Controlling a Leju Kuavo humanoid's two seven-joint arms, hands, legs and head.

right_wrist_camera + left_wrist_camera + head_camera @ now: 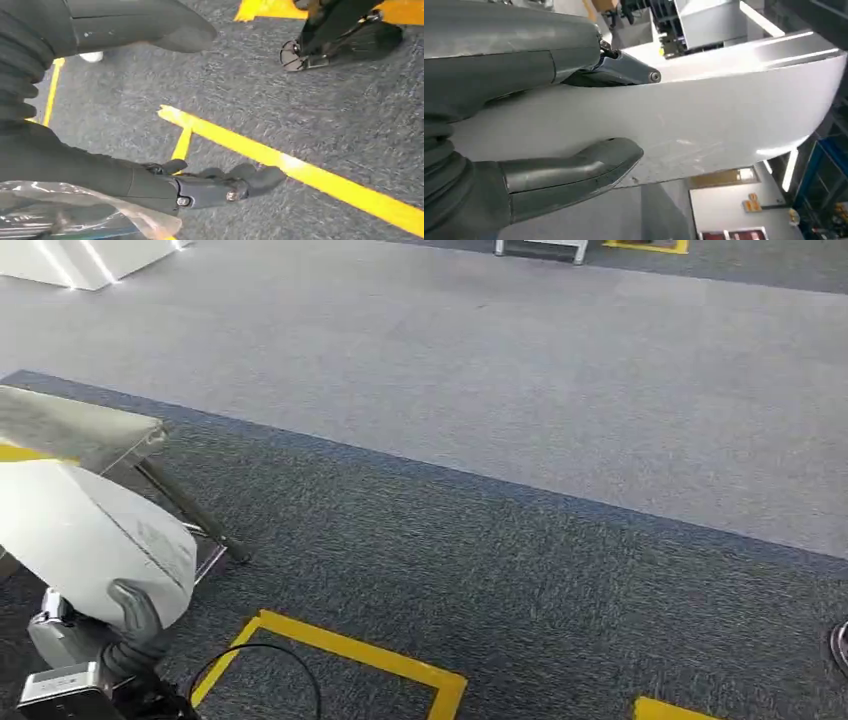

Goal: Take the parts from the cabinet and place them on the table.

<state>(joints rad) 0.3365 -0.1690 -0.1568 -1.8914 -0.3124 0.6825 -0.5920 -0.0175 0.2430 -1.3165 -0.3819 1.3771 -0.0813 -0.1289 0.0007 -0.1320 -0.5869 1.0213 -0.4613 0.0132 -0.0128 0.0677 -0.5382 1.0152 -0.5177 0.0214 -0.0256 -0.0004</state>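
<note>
One large white part (85, 535), a smooth curved panel, sits in the robot's left hand (135, 625) low at the left of the head view, carried above dark grey carpet (520, 590). From the left wrist view the grip is plain: the thick grey thumb (589, 167) presses against one face of the white part (704, 115) while darker fingers (624, 72) lie over the opposite face, so the panel is pinched between them. Just beyond the part stands a table (75, 425) with a pale top and dark slanting legs, near the panel but not touching it as far as I can tell. Yellow tape lines (350, 650) mark the carpet below, and a lighter grey strip of floor (500, 360) runs behind. The right hand (210, 182) hangs over the carpet and a yellow line, fingers stretched out and apart from the thumb, nothing between them; a crumpled clear plastic sheet (75, 212) lies against the arm behind it.
</note>
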